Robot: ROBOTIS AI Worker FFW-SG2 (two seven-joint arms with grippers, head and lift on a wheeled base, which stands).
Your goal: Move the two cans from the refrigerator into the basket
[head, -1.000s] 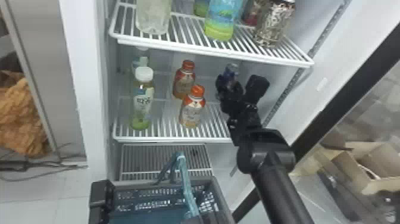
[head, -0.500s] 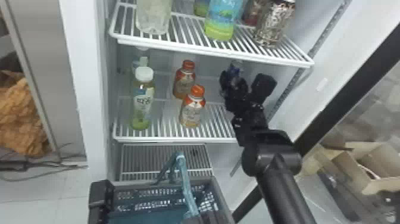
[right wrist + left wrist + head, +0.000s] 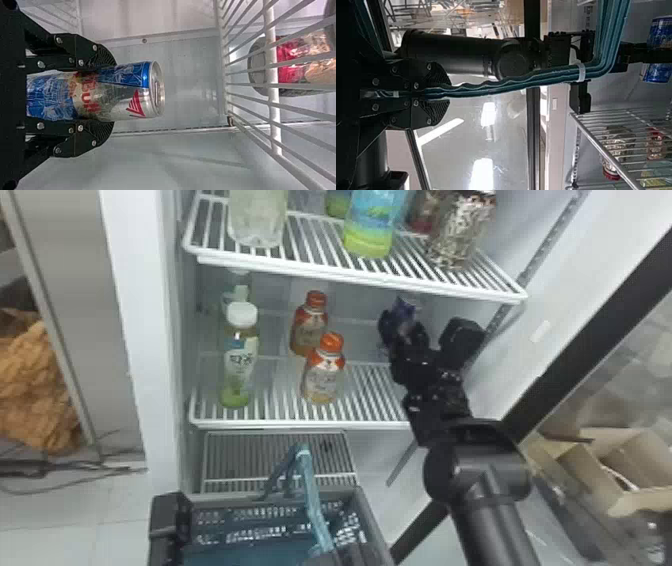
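Snugly, right fingers round can

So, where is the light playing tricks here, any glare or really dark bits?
Left wrist view: harsh white glare patches, with the left claw very dark; right wrist view: bright highlights on the can's silver end; head view: the right arm looks almost black against the pale fridge wall.
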